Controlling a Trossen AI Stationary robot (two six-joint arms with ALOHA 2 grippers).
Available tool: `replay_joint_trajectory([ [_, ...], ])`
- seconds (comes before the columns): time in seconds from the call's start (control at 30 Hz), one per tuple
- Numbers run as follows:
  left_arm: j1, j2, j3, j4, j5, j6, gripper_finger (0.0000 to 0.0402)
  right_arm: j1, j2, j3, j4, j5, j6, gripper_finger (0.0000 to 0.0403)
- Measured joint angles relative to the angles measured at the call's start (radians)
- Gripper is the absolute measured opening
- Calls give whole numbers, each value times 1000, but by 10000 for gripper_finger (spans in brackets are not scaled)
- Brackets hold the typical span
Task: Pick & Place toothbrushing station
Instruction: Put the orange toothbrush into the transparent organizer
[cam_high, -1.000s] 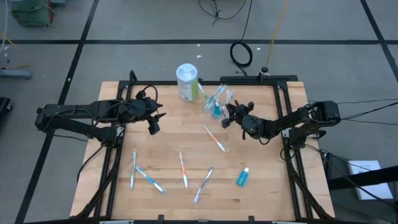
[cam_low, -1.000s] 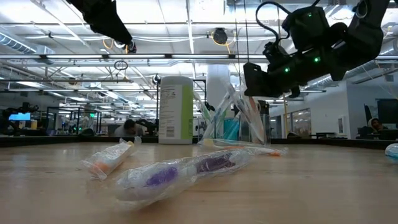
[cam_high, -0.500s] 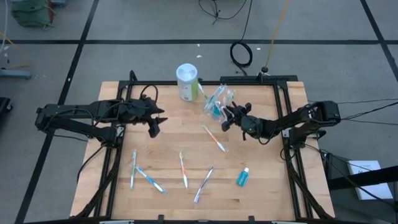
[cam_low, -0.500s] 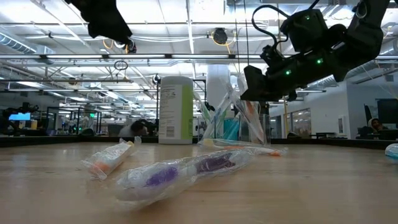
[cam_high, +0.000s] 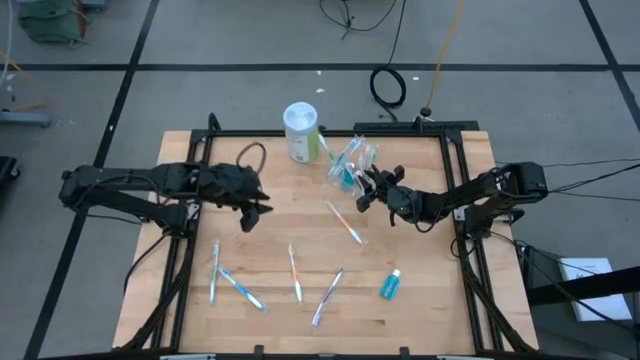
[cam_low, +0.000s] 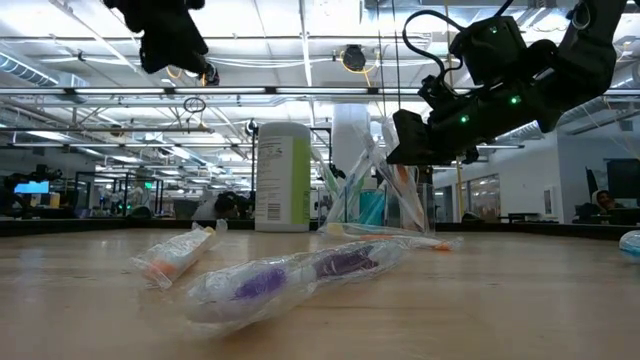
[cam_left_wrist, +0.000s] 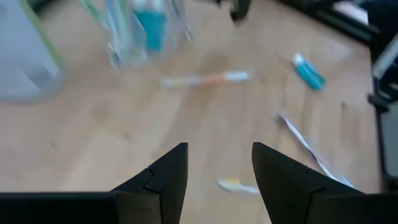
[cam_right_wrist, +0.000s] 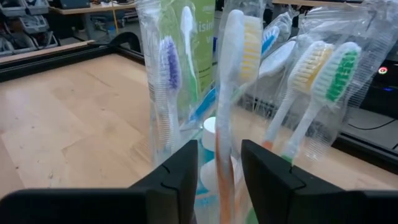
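Observation:
The clear cup (cam_high: 348, 165) stands at the table's far middle. It holds several wrapped toothbrushes and a teal toothpaste tube (cam_right_wrist: 207, 177). My right gripper (cam_high: 362, 195) is open just to the cup's near right. In the right wrist view its fingers (cam_right_wrist: 177, 177) stand on either side of a wrapped orange-handled toothbrush (cam_right_wrist: 227, 93) that stands in the cup. My left gripper (cam_high: 253, 213) is open and empty above the table's left half (cam_left_wrist: 219, 149). An orange toothbrush (cam_high: 347, 222), several more toothbrushes (cam_high: 295, 272) and a teal tube (cam_high: 390, 285) lie flat on the table.
A white and green canister (cam_high: 301, 130) stands just to the left of the cup. A black frame (cam_high: 455, 190) runs along the table's sides. In the low view, two wrapped toothbrushes (cam_low: 290, 275) lie close to the near edge.
My left gripper has moved toward the table's near edge and a little to the right, and it has turned as it went. My right gripper has opened slightly, almost in place. The cup and the loose toothbrushes have stayed in place.

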Motion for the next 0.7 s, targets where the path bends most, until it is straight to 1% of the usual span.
replay_joint_trajectory([
  [0.1,-42,64,0,-21,27,-111,184,0,0,0,0,0,0,117],
  [0.2,-91,149,0,-56,6,-244,184,0,0,0,0,0,2,118],
  [0.3,-126,237,0,-49,-12,-432,184,0,0,0,0,-4,3,118],
  [0.43,-160,358,0,-54,-7,-670,184,0,0,0,-8,-29,3,115],
  [0.57,-180,484,0,-41,6,-794,184,1,0,0,-7,-28,-8,115],
  [0.7,-192,593,0,39,47,-826,184,-1,0,0,-2,-27,-61,116],
])
